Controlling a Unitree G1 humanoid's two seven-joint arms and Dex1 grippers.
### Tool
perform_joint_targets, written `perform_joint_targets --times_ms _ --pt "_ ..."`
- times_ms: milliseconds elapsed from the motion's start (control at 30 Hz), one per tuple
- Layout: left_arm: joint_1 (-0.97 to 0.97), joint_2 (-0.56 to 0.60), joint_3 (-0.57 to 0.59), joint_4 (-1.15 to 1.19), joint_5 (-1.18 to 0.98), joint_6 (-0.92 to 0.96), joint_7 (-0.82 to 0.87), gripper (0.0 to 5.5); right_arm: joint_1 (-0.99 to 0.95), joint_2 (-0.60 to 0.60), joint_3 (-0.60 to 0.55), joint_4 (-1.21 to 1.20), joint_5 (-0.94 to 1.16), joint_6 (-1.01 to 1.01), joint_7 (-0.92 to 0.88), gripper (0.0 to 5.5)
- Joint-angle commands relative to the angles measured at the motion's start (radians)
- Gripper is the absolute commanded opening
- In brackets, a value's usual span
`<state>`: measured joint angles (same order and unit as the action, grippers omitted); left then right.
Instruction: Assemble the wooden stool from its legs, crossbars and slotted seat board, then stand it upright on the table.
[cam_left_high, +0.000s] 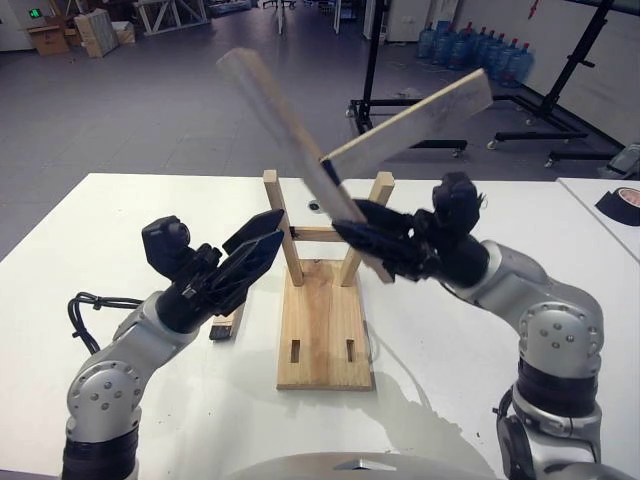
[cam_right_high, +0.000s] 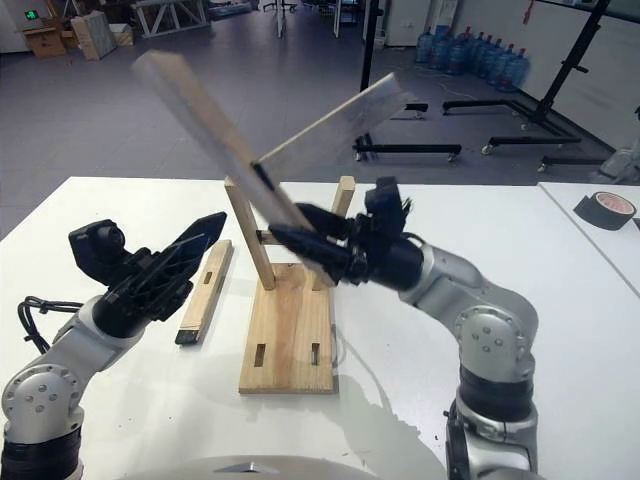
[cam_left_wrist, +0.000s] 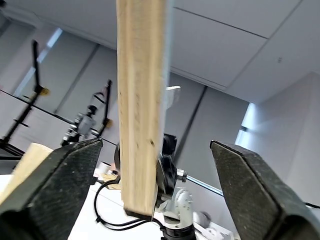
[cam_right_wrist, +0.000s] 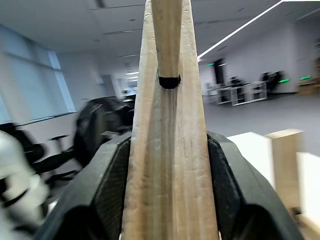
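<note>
The right tool (cam_left_high: 362, 248) is clamping low on a joined leg and crossbar (cam_left_high: 272, 110) raised above the seat board (cam_left_high: 325, 340) lying flat on the bench (cam_left_high: 130, 220); the left tool (cam_left_high: 268, 240) is hovering alongside, jaws apart. The wood is looking stiff and light, its long ends levering on that low hold. Beneath, the upright legs (cam_left_high: 284, 230) are crowding the descent; the bench edges are sitting well clear.

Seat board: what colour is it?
Pale natural wood; the seat board shows best in the left eye view.
</note>
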<state>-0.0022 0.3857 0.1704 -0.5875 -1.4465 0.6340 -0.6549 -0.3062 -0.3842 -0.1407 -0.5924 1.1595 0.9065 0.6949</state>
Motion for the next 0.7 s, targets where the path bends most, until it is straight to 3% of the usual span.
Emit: perform_joint_targets --times_ms 33,367,700 --pt "-0.023 0.034 -0.001 0.01 0.012 0.014 -0.005 3.96 0.041 -0.052 0.042 -0.034 0.044 0.014 0.049 2.03" --pt "-0.032 0.06 0.014 -0.033 -0.028 -0.001 -0.021 3.96 0.117 -0.083 0.166 0.002 -0.059 -0.04 0.088 2.03" --pt "-0.043 0.047 0.031 0.002 -0.041 -0.028 0.012 2.59 0.135 -0.065 0.179 0.02 -0.086 -0.091 0.072 2.03"
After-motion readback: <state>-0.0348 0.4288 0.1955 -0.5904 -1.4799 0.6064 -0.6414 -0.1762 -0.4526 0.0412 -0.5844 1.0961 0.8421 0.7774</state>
